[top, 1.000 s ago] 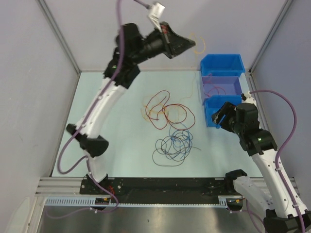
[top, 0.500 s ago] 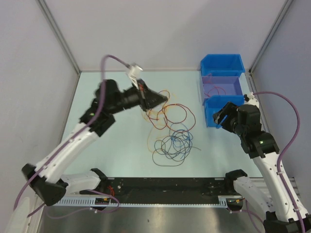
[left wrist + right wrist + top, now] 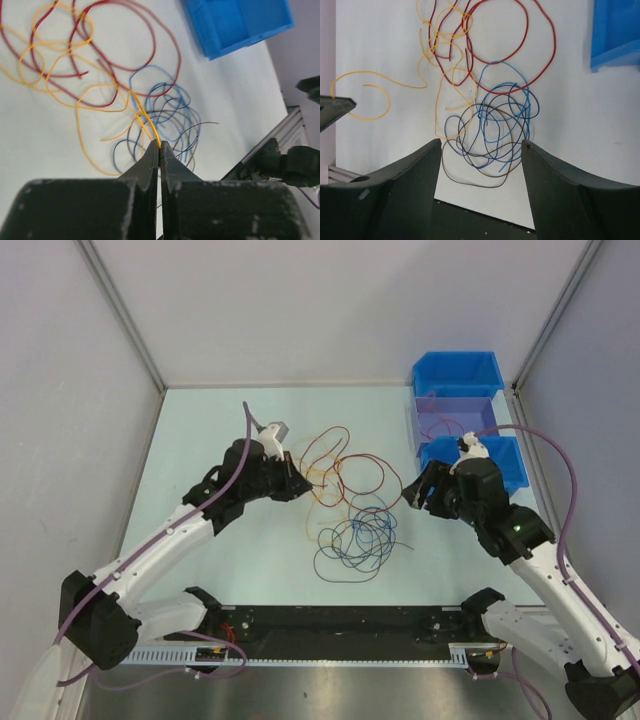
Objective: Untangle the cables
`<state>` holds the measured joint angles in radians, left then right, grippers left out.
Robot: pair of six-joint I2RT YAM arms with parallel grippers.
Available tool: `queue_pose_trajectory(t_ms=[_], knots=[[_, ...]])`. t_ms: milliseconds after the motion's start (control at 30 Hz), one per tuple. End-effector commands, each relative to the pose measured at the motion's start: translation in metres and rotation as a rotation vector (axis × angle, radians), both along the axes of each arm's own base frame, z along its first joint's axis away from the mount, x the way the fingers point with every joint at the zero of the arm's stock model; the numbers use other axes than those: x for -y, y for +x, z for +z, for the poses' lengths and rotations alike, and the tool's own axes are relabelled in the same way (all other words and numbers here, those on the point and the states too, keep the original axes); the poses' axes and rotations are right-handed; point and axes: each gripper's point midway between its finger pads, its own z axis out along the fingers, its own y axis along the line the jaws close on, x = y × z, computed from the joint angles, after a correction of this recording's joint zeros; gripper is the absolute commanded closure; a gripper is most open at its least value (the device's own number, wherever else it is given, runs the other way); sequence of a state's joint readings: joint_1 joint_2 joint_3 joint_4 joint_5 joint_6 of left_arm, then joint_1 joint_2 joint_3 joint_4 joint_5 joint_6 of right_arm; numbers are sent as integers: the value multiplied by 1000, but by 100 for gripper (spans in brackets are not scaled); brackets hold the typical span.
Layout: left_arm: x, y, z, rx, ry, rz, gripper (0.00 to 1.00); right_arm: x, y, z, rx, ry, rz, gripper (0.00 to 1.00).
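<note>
Cables [image 3: 350, 502] lie in one loose heap at the centre of the top view, on the pale table [image 3: 200, 430]. The dark red cable [image 3: 554, 42] and orange cable [image 3: 77, 125] loop together in the upper part, with the blue and black cables [image 3: 490, 130] knotted just below.

My left gripper [image 3: 159, 148] has its jaws pressed together on a strand of the orange cable, at the lower middle of the left wrist view. My right gripper [image 3: 481, 145] is spread wide, holds nothing and hovers over the blue and black knot.

The risk I see is that the orange cable crosses the red loops and overlaps the blue bundle. A pull toward the left of the frame could drag the whole heap along, or cinch a crossing tight. The pinch is on a very thin strand at the fingertips, so it may slip out under tension. If I bring the right gripper down to pin the knot, it could catch several wires at once.
</note>
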<state>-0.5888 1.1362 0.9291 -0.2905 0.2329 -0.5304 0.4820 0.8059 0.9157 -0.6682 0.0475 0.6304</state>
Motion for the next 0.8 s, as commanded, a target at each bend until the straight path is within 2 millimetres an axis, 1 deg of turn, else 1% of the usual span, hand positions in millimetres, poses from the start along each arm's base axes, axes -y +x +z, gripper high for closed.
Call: queue_pose_trajectory(t_ms=[0,33,67,100,133,167,200,233,267,300,333,367,400,433,467,500,533,600,633,700,733,767], knots=[[-17,-10,-34,-71,35,57,100,-26,-5,-1,13,-6,81,31],[-21,-14,-48,-100,47,68,100,-33,-6,-4,9,-12,108,32],[-24,-15,-54,-105,57,82,100,-43,-7,-11,-8,-24,135,32],[-27,-16,-58,-107,63,97,100,-49,-7,-14,-7,-42,144,33],[-32,-18,-70,-123,83,112,100,-66,-17,-17,-5,-56,204,34],[-36,-18,-75,-133,96,124,100,-76,-15,-25,-16,-78,219,34],[-40,-17,-81,-144,110,143,99,-81,-14,-29,-12,-96,215,34],[-45,-16,-89,-167,123,159,100,-93,-20,-35,-22,-104,245,34],[-49,-17,-95,-186,133,168,100,-101,-19,-36,-20,-99,253,34],[-54,-15,-101,-205,146,192,100,-108,-17,-48,-46,-118,257,35],[-61,-15,-110,-232,155,214,100,-112,-16,-52,-55,-117,259,35],[-64,-15,-116,-248,158,217,100,-119,-14,-53,-54,-110,263,35],[-65,-16,-120,-258,155,212,100,-123,-10,-64,-79,-132,259,35],[-69,-19,-128,-277,156,215,100,-127,-8,-67,-85,-134,259,35],[-69,-21,-133,-291,157,207,100,-131,-3,-68,-87,-134,253,35],[-68,-25,-138,-302,152,199,100,-135,2,-78,-108,-156,247,35],[-68,-27,-142,-313,151,195,100,-139,5,-83,-118,-163,248,35],[-68,-34,-154,-351,147,192,100,-151,13,-80,-105,-156,265,34],[-66,-37,-157,-362,138,185,100,-156,17,-92,-128,-180,273,33],[-65,-41,-165,-379,129,174,100,-166,26,-93,-121,-187,288,32],[-65,-42,-168,-386,130,173,100,-171,30,-103,-132,-204,297,32],[-65,-43,-171,-393,138,170,100,-174,32,-107,-138,-212,305,30]])
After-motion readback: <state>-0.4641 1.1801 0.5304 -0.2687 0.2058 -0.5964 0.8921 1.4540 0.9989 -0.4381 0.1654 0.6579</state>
